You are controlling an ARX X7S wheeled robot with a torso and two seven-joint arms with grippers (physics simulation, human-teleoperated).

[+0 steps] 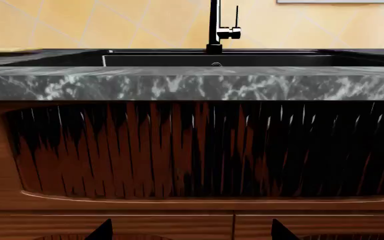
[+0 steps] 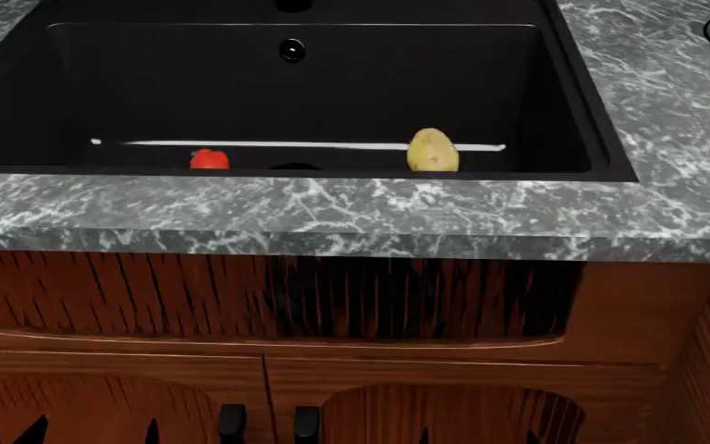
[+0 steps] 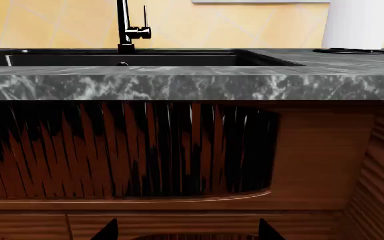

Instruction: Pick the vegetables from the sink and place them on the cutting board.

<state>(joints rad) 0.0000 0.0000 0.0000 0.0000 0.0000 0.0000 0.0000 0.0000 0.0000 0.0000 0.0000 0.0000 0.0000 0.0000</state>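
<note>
The potato and the red bell pepper are recorded in the head view only; both lie on the floor of the black sink, against its near wall. The potato is placed toward the near right corner, and the pepper toward the near left, the two being well apart with the drain partly seen between them. From the wrist views the basin floor is hidden behind the grey marbled countertop, so neither vegetable is seen there. The lower part of the faucet is shown in the left wrist view and the right wrist view, whereas only its base is glimpsed in the head view. A white cylindrical object on a dark round base is seen on the countertop in the right wrist view, and only as a sliver at the far right corner in the head view. The cutting board is not observed in any view. The left gripper and the right gripper are seen below the counter, facing the wooden cabinet front; each has its fingertips spread apart and nothing between them. No writing, label or brand mark can be read in any view.
</note>
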